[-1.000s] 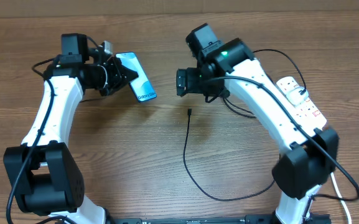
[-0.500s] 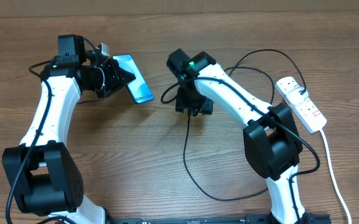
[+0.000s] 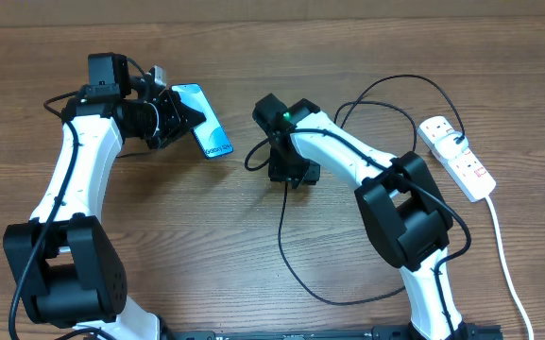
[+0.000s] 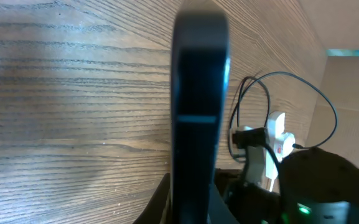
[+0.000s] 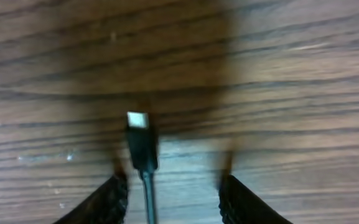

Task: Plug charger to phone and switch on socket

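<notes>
My left gripper (image 3: 179, 119) is shut on the phone (image 3: 208, 129), holding it up at the back left with the blue screen tilted toward the camera. The left wrist view shows the phone's dark edge (image 4: 198, 93) rising from between the gripper (image 4: 190, 200) fingers. The charger's thin black cable (image 3: 283, 236) loops across the table's middle. My right gripper (image 3: 288, 172) is down over its free end. In the right wrist view the black connector (image 5: 140, 144) lies on the wood just ahead of the gripper (image 5: 173, 182), nearer the left finger (image 5: 114, 196), untouched, jaws apart. The white socket (image 3: 456, 159) lies far right.
The socket's thick white cord (image 3: 504, 260) runs down the right edge of the table. More black cable (image 3: 385, 94) arcs behind my right arm toward the socket (image 4: 275, 134). Bare wood lies between the phone and the connector.
My right arm swung left and dropped onto the charger's free end, and its jaws have narrowed around the cable. The left arm and the phone have held still.
</notes>
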Action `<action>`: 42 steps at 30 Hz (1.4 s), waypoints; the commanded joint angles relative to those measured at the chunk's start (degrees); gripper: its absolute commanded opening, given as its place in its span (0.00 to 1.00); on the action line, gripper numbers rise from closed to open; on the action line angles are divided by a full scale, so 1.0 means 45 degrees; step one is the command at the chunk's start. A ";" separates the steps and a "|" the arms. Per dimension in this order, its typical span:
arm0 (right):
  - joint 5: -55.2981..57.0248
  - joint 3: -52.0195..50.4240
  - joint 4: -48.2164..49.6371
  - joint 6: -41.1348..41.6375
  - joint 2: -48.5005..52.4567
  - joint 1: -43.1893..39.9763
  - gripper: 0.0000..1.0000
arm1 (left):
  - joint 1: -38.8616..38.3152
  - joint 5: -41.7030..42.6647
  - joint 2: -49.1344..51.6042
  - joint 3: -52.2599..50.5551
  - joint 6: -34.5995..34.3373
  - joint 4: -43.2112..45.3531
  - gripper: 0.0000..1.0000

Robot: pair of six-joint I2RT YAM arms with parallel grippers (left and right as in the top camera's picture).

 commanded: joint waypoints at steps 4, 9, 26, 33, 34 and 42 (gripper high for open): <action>-0.0053 -0.0539 0.0661 0.0058 0.0126 -0.0010 0.38 | 0.0049 0.0257 -0.0078 0.0112 0.0238 0.0049 0.04; -0.0053 -0.0724 0.0685 0.0058 0.0146 -0.0005 0.27 | 0.0049 0.0257 -0.0078 0.0112 0.0238 0.0058 0.04; -0.0053 -0.0806 0.1069 0.0049 0.0146 -0.0010 0.13 | 0.0049 0.0257 -0.0078 0.0112 0.0238 0.0053 0.04; -0.0053 -0.0855 0.1088 0.0053 0.0146 -0.0010 0.13 | 0.0049 0.0257 -0.0078 0.0112 0.0238 0.0053 0.04; -0.0053 -0.0894 0.1132 0.0053 0.0146 -0.0010 0.12 | 0.0049 0.0257 -0.0078 0.0112 0.0238 0.0053 0.04; -0.0058 -0.0967 0.1409 -0.0058 0.0146 -0.0010 0.04 | 0.0049 0.0257 -0.0078 0.0112 0.0238 0.0058 0.04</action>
